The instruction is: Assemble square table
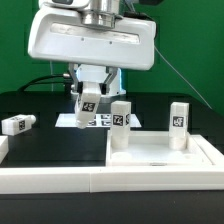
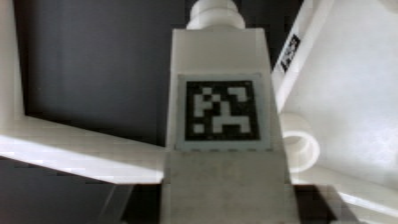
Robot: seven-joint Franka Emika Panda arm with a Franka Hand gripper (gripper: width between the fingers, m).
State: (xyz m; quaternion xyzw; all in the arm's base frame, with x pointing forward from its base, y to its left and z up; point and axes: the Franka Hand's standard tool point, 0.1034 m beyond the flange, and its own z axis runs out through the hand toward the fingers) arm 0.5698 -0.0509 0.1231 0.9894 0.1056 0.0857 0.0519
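Nearest the cam in the exterior view, a long white plastic rail [image 1: 40,178] runs across the front. Just behind it, toward the exterior view's right, lies the large white plastic square slab [image 1: 165,160], recessed side up.

Two small white tagged block legs stand upright at the slab's far corners: the left-corner leg [image 1: 120,126] and the right-corner leg [image 1: 178,122]. Both look seated, tho I can't confirm they're fully home.

Further back, my gripper [image 1: 88,97] is clenched on a third white tagged block, the held leg [image 1: 88,104]. It hangs above the black table surface [image 1: 40,110], off the slab on the exterior view's left, approx upright w/ maybe a slight lean. The thin white marker board [image 1: 102,121] lies flat just behind it. A fourth white block, the spare leg [image 1: 18,124], lies on its side well apart, at the exterior view's far left.

In the wrist view the held leg [image 2: 222,110] fills the middle, tag facing the cam, w/ its round peg end [image 2: 214,12] pointing away. There are white parts beyond it, but I can't tell which.

My read of the step is to bring this leg to a free near corner of the slab & seat it. To do it well:
- Square the leg to vertical before going down, since a lean will likely jam the peg at the hole edge.
- Route over the slab w/ enough clearance, esp. past the left-corner leg, which sits closest to my path.
- I can see a near-corner hole from here, so centre on the hole via the wrist cam before lowering.
- Lower slowly, then turn, & let go only once the leg stands on its own.
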